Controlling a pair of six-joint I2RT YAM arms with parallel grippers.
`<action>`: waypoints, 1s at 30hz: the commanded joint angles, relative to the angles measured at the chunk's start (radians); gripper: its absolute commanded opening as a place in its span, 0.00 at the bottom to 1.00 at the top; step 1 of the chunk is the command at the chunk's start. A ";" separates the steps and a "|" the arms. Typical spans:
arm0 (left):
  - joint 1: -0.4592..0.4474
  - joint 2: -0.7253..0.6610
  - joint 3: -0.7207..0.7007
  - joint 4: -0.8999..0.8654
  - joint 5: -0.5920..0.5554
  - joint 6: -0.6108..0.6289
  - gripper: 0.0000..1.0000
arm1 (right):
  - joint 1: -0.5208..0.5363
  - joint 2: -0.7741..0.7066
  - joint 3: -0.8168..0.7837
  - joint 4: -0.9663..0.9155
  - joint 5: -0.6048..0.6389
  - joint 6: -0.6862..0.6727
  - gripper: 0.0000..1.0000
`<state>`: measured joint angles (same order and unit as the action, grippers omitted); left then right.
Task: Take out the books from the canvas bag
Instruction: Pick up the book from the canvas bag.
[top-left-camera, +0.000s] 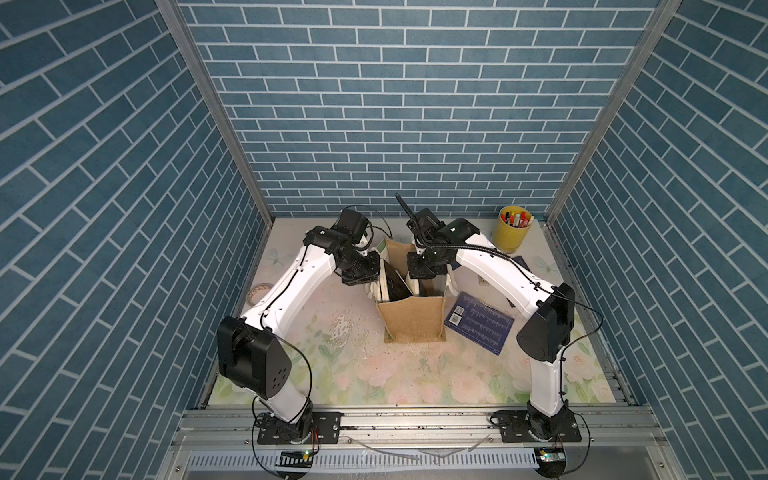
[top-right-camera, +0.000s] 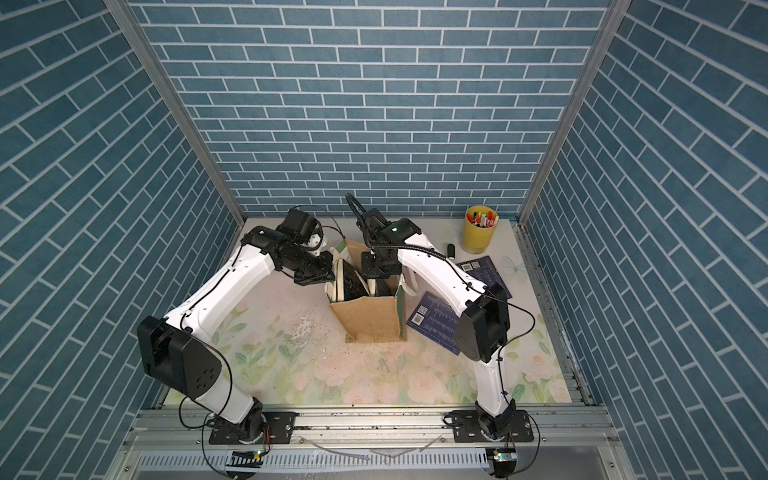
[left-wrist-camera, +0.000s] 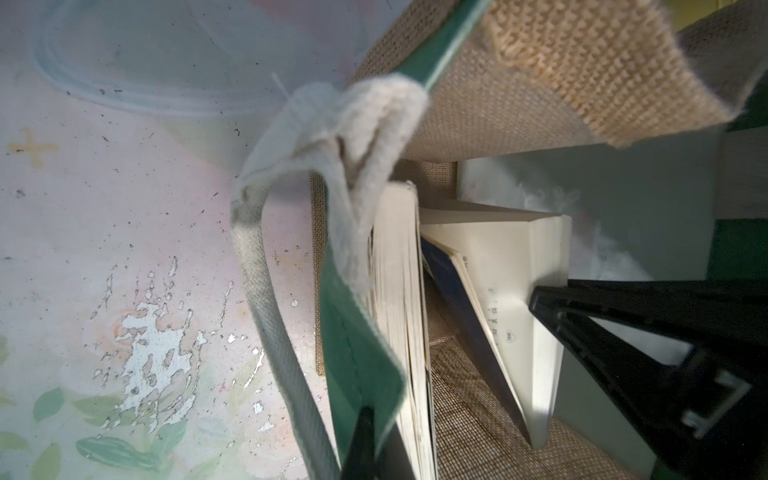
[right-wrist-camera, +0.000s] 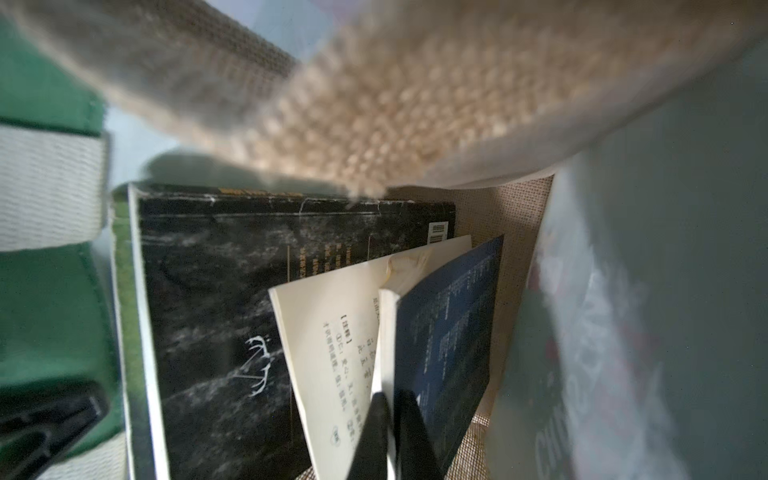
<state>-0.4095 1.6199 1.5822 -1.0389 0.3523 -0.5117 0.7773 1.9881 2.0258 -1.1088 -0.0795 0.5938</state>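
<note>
The canvas bag (top-left-camera: 415, 324) (top-right-camera: 370, 320) stands upright mid-table with its mouth open. My left gripper (left-wrist-camera: 368, 424) is shut on the bag's green side wall (left-wrist-camera: 357, 357), beside a cream handle (left-wrist-camera: 266, 299). My right gripper (right-wrist-camera: 392, 415) reaches down inside the bag and is shut on the cover and outer pages of a navy book (right-wrist-camera: 449, 332). A black book (right-wrist-camera: 216, 311) stands behind it against the green wall. Two more navy books lie on the table right of the bag, one near (top-left-camera: 478, 322) and one farther back (top-right-camera: 484, 270), partly under the right arm.
A yellow pen cup (top-left-camera: 513, 235) stands at the back right. A tape roll (top-left-camera: 259, 291) lies by the left wall, partly behind the left arm. A small black item (top-right-camera: 451, 249) lies near the cup. The floral mat (top-left-camera: 374, 365) lies in front of the bag.
</note>
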 joint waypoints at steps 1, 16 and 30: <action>-0.013 0.011 0.018 -0.041 -0.017 0.016 0.00 | -0.012 -0.059 0.040 0.014 -0.028 -0.016 0.00; -0.049 0.056 0.193 -0.068 -0.035 0.038 0.64 | -0.069 -0.133 0.068 0.083 -0.107 0.042 0.00; -0.186 0.118 0.335 -0.047 -0.051 0.110 0.87 | -0.116 -0.145 -0.015 0.201 -0.184 0.177 0.00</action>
<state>-0.5694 1.7405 1.8935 -1.0920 0.3218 -0.4389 0.6662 1.8774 2.0121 -0.9592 -0.2413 0.7113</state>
